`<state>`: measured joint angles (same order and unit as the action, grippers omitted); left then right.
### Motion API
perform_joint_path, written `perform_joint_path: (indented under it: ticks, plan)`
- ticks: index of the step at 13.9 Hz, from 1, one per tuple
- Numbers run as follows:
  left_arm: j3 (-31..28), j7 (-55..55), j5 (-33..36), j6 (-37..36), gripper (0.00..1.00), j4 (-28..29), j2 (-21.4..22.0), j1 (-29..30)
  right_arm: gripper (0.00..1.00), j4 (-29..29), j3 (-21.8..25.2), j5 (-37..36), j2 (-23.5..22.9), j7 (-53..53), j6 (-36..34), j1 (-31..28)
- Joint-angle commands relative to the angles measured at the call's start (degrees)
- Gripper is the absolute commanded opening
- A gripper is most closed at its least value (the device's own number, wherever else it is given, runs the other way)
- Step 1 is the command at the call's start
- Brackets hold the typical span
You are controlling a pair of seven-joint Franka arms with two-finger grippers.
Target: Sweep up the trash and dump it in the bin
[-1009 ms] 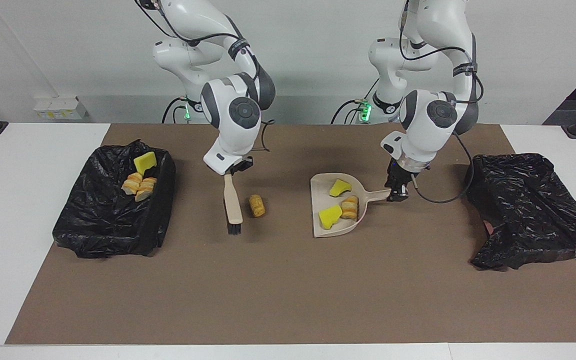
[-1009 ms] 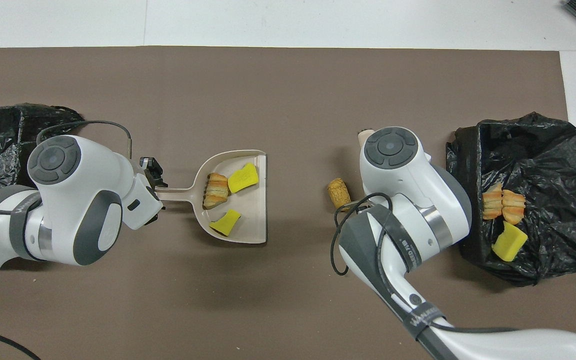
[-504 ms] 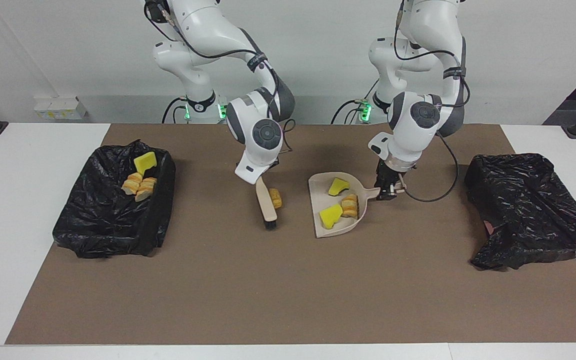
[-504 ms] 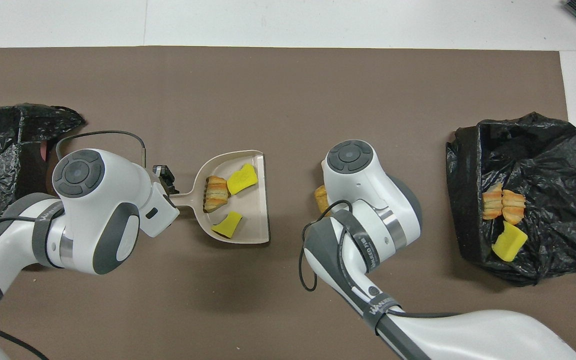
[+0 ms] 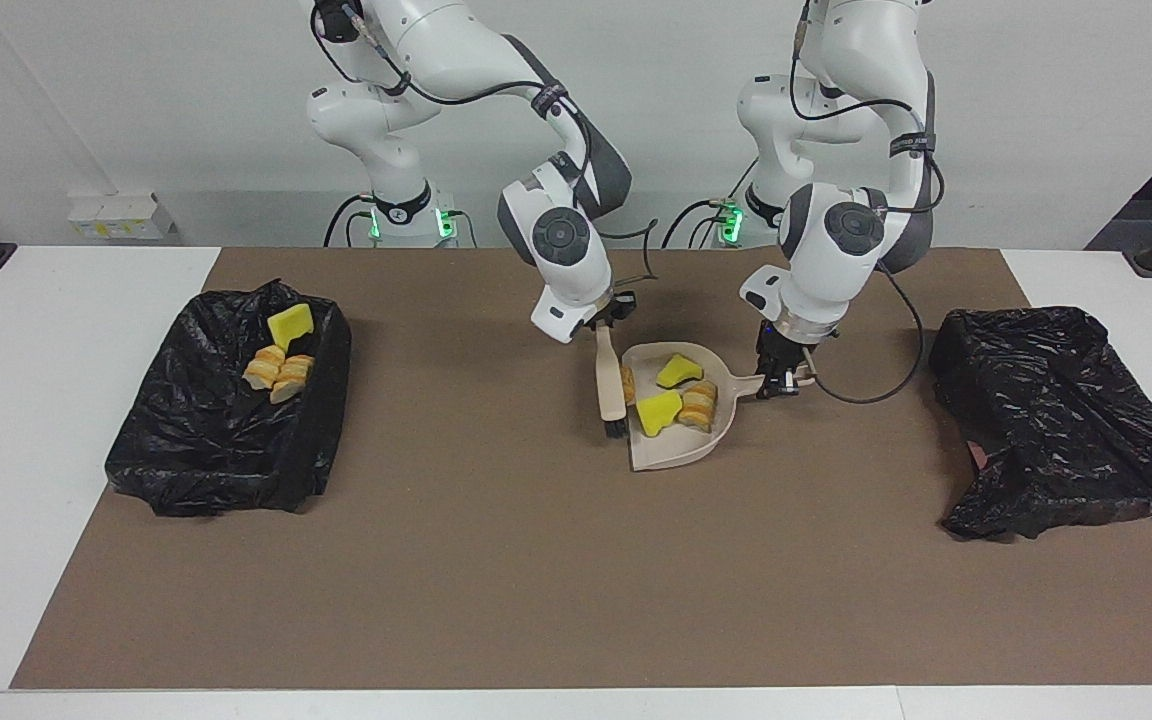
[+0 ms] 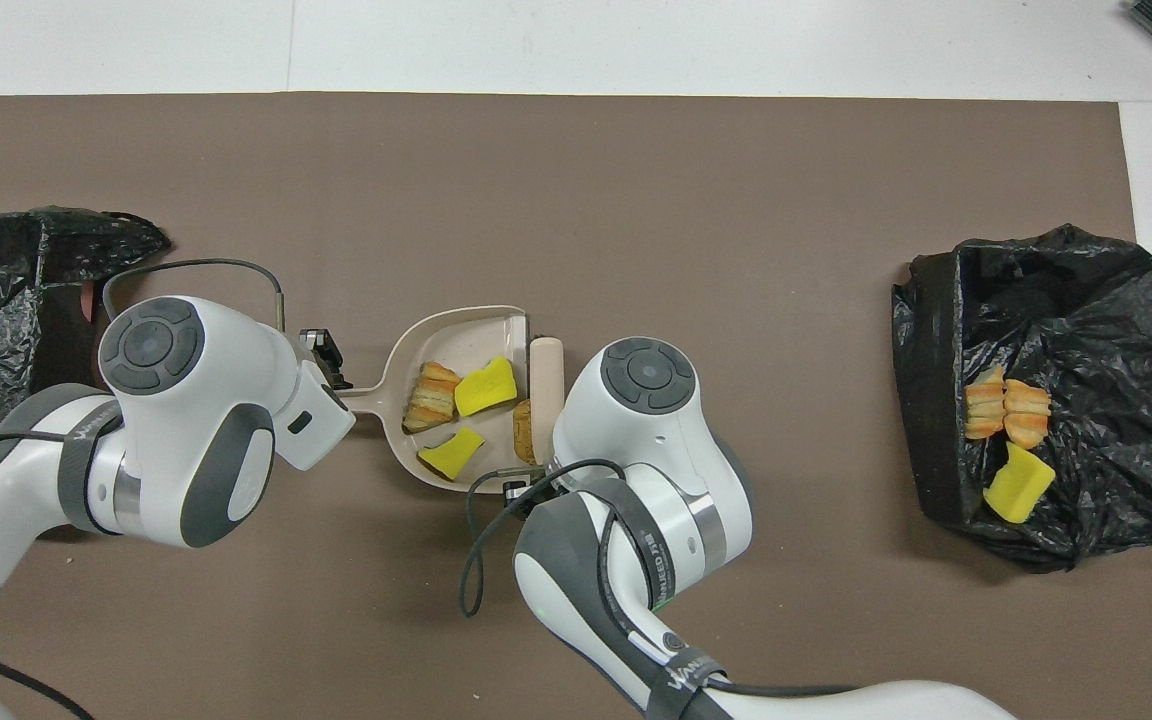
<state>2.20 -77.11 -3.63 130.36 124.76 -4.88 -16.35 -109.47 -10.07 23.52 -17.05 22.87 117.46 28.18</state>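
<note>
Your inventory, facing view, scanned across:

1. Black-bagged bin [image 5: 226, 420], right arm's end of table. Contents: 1 yellow sponge chunk [image 5: 289, 324], cluster of bread lumps [image 5: 278, 371] just beside it, all in the part nearer the robots.

2. Brush [image 5: 609, 385], beige handle, dark bristles on the mat. You have it pinched in the right gripper [image 5: 608, 318], claw pressed tight on the handle top. Brush stands just beside the dustpan's open mouth.

3. Bread lump at the lip [image 5: 626, 384], tan-orange, wedged btwn brush and pan mouth, touching the brush; mostly hidden in this view.

4. Dustpan [image 5: 671, 452], beige, centre of brown mat [image 5: 536, 580]. Contents: 2 yellow sponge pieces [image 5: 658, 412], 1 bread lump [image 5: 699, 408].

5. Left gripper [image 5: 782, 382], claw clamped on the dustpan handle [image 5: 748, 381].

6. Second black bag [image 5: 1056, 420], left arm's end of table. Contents: can't tell, opening not visible to you.
</note>
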Motion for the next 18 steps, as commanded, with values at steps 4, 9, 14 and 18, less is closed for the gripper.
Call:
perform_joint_path:
  ticks: [4, 9, 14, 18]
  plan:
    - [-0.1, 2.8, 0.4, 0.5, 0.0, 2.6, 1.2, -4.6, 0.0, 1.4, -0.4, 7.7, 3.9, 13.0, 1.0, 0.9]
    - [-0.1, 2.0, 0.3, 0.5, 0.0, 2.2, 0.8, -4.0, 0.0, 1.5, 0.5, 6.3, 12.0, 14.7, -10.5, -0.8]
    - [-0.1, -1.6, -0.7, -5.5, 0.0, -3.8, -1.4, 0.2, 0.0, -8.1, 0.3, -3.1, 18.6, 13.0, -16.4, -1.2]
    - [-0.1, -10.3, -3.5, -17.4, 0.0, -15.7, -3.6, 8.5, 0.0, -12.6, 0.1, -2.3, 18.0, 12.9, -15.6, 3.1]
